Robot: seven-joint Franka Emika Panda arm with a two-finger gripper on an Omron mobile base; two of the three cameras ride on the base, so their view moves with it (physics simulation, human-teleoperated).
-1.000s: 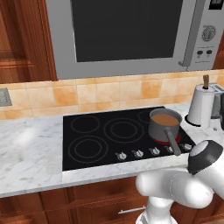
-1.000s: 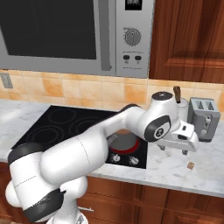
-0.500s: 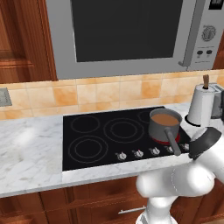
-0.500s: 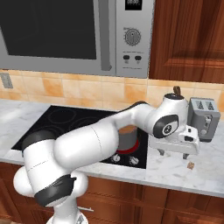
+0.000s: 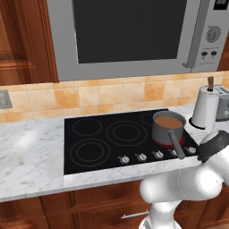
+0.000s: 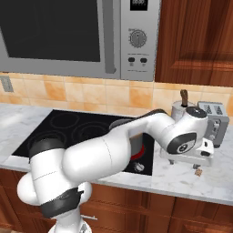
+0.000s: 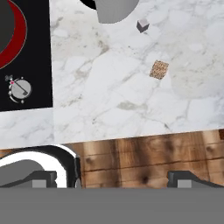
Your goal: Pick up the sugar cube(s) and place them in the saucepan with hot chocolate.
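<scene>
Sugar cube (image 7: pixel 159 69), a small brown speckled square, lies flat on the marble desk (image 7: pixel 109 100) in the upper right part of the hand view, apart from everything around it. In the right base view the same cube (image 6: pixel 199 172) shows as a tiny tan speck at the lower right, on the desk just under the robot's hand. A second cube (image 7: pixel 142 25), pale grey, sits near the top of the hand view, above and a little left of the brown one and close beside a round grey shape at the top edge.

The saucepan with hot chocolate (image 5: pixel 168 128) stands right of centre in the left base view, on the right front ring of the black cooktop (image 5: pixel 98 143), brown liquid inside and its long handle pointing toward the lower right of the frame. In the right base view most of it is hidden behind the arm.

The tool (image 7: pixel 116 178) is released, its two dark tips standing wide apart at the bottom of the hand view, over the wooden floor below the desk edge, holding nothing. In the right base view the tool (image 6: pixel 195 164) hangs just above the brown cube.

A white paper-towel roll (image 5: pixel 205 109) stands at the right edge of the left base view, with a silver toaster (image 6: pixel 214 122) beside it. A microwave (image 5: pixel 129 36) is mounted above the cooktop.
</scene>
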